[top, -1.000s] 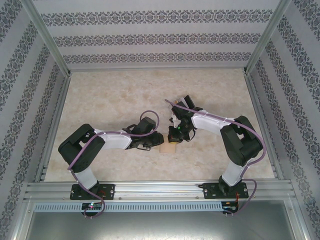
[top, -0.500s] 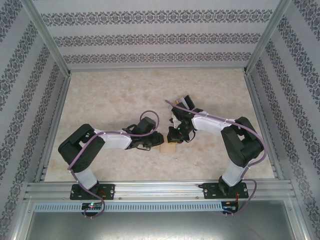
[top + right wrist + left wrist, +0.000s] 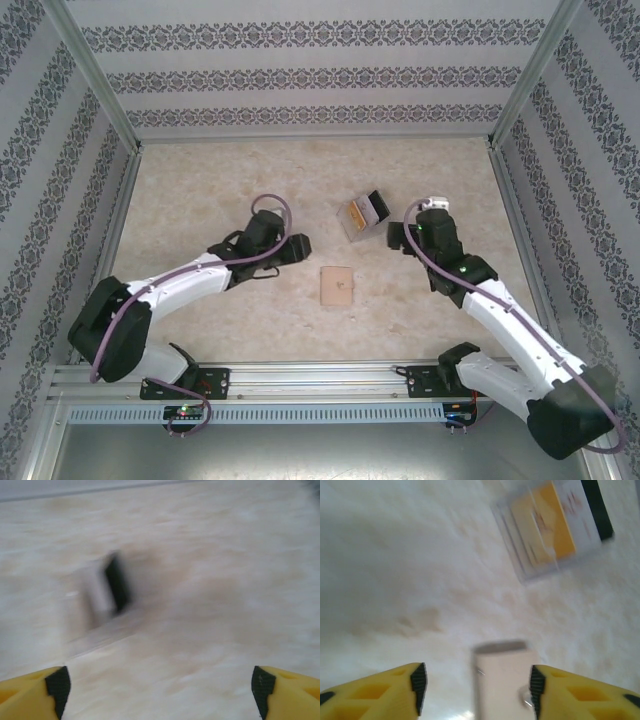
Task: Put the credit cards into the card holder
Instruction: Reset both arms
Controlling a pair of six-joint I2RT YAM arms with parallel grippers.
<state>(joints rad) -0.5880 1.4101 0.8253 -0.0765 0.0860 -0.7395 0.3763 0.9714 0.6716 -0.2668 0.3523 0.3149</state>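
Top external view: both arms have drawn back from the card holder [image 3: 337, 286], which now lies closed and alone at mid-frame on the worktop [image 3: 200, 180]. The left jaws stand partly open and the right jaws wide, both empty. Credit cards [image 3: 545, 527] sit in the clear box [image 3: 507, 535] to its upper right, but the loading is likely finished.

card holder [image 3: 337, 286]: plain tan | credit cards [image 3: 545, 527]: orange-yellow, one black | box [image 3: 352, 226]: clear | worktop [image 3: 220, 180]: beige, marbled | left hand [image 3: 477, 686], right hand [image 3: 161, 687]: yellow fingers, black pads | arms [image 3: 190, 282]: white and black | walls [image 3: 320, 60]: white, grey floral bands
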